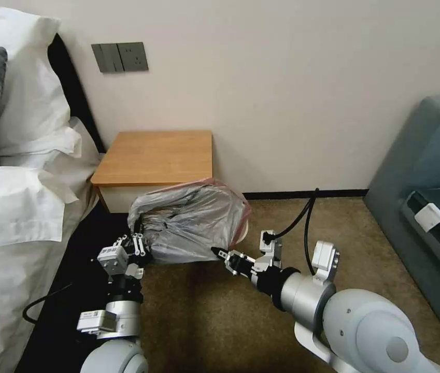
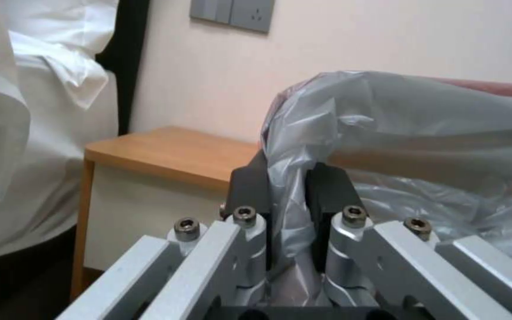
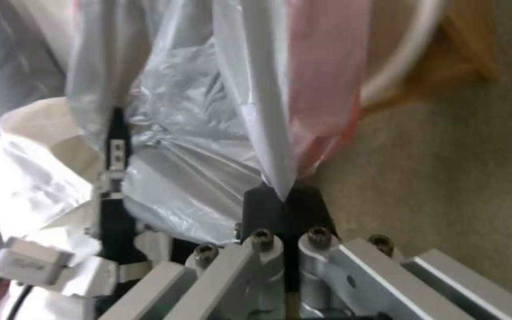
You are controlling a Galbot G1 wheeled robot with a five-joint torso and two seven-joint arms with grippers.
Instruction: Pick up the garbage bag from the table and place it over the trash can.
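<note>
So both arms have the thin crinkly translucent grey plastic garbage bag (image 1: 188,220) stretched between them, just off the front of the small wooden-topped table (image 1: 155,155). The left end effector (image 1: 138,239) is pinched on a fold at one side, and the right end effector (image 1: 220,253) is clamped on the pink-tinted edge opposite. The stuff looks featherlight, floppy and slippery, so I'd say rim grips are the only sane hold. A cream rolled rim of the trash can (image 3: 404,58) peeks out just past the right one.

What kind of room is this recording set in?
Most likely a hotel-style bedroom: a bed with white pillows and bedding sits beside the table, with a wall switch and socket panel above, carpet underfoot and a blue-grey sofa opposite.
</note>
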